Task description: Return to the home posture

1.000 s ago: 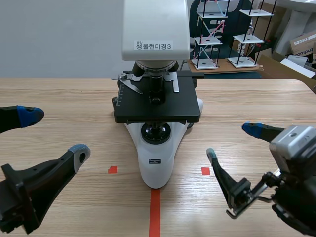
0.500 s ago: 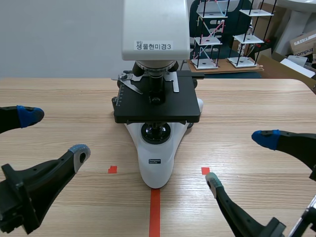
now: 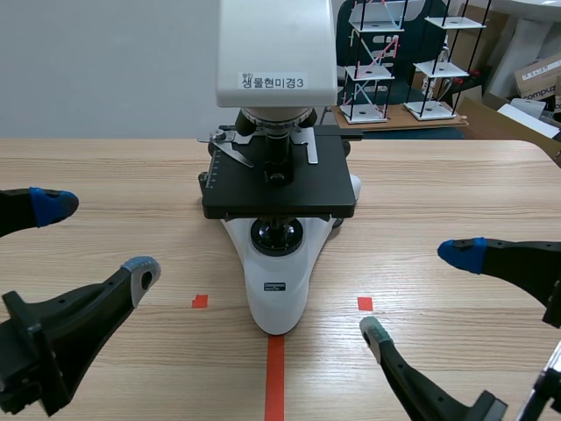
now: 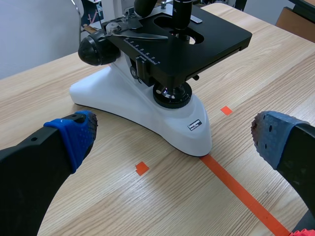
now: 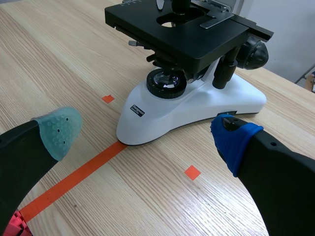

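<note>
My left hand point(image 3: 96, 237) hangs low over the near left of the worktop point(image 3: 114, 167), its two fingers spread wide and holding nothing. My right hand point(image 3: 417, 294) mirrors it on the near right, likewise spread and holding nothing. Between the two, and apart from both, the white microscope point(image 3: 279, 272) stands upright on the worktop, with its black stage point(image 3: 279, 189) level and its foot meeting the far end of the orange-red tape line point(image 3: 274, 386). In each wrist view it sits ahead of the parted fingers, touched by neither hand.
</note>
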